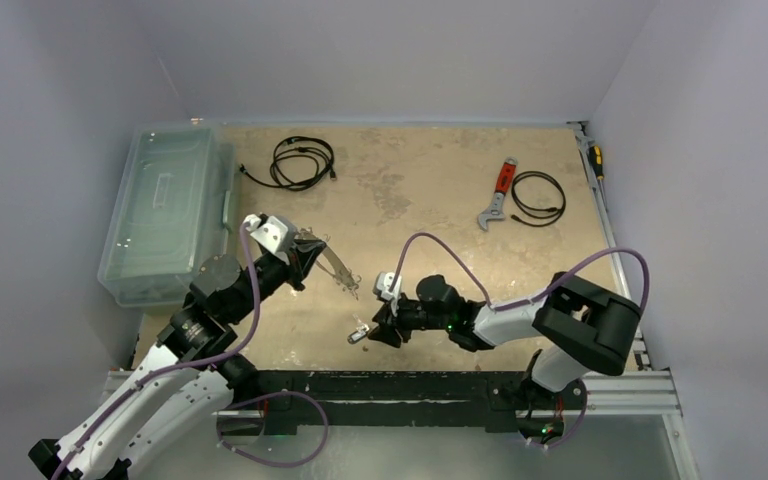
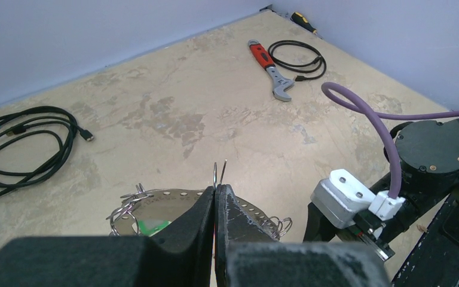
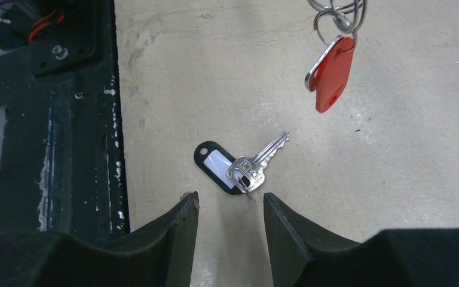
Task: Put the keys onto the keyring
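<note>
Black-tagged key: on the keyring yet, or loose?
Loose. The black-tagged key lies flat on the table, ahead of the right pincer, whose jaws stand apart; the red tag hangs from rings, not touching it.

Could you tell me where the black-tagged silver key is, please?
In the right wrist view the key lies on the tan table, just ahead of the open right gripper.
</note>
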Robot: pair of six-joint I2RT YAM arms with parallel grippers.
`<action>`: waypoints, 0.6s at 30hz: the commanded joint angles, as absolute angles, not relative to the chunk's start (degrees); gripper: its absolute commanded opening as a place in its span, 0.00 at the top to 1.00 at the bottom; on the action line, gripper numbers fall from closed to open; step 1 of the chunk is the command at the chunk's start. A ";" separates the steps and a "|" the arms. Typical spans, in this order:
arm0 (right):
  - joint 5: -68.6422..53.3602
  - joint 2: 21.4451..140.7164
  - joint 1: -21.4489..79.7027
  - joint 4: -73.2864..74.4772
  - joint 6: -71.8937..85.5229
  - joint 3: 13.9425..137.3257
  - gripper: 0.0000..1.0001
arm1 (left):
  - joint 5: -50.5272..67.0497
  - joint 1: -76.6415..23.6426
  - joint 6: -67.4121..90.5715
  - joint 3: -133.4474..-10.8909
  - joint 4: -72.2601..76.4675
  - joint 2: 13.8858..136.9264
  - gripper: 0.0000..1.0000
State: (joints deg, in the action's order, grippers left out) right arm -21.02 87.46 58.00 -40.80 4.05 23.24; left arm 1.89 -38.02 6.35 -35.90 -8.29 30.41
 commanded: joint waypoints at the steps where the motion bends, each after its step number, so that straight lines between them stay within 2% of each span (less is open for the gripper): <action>1: -17.29 89.77 59.24 -46.45 -2.46 23.93 0.53 | 2.14 -38.11 5.66 -38.41 -5.45 30.14 1.00; 13: -14.95 93.71 61.26 -42.88 -7.61 26.69 0.58 | 3.16 -38.13 5.80 -38.41 -5.36 30.69 1.00; 15: -14.81 94.14 61.41 -42.27 -7.88 27.09 0.62 | 3.16 -38.09 5.82 -38.41 -5.36 30.67 1.00; 18: -14.32 94.31 61.76 -41.00 -8.33 27.65 0.73 | 3.16 -38.13 5.80 -38.41 -5.36 30.72 1.00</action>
State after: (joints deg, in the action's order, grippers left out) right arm -15.94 93.78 61.14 -41.52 -6.22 25.61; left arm 2.59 -38.02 6.35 -35.90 -8.27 30.92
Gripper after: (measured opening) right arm 0.326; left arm 0.006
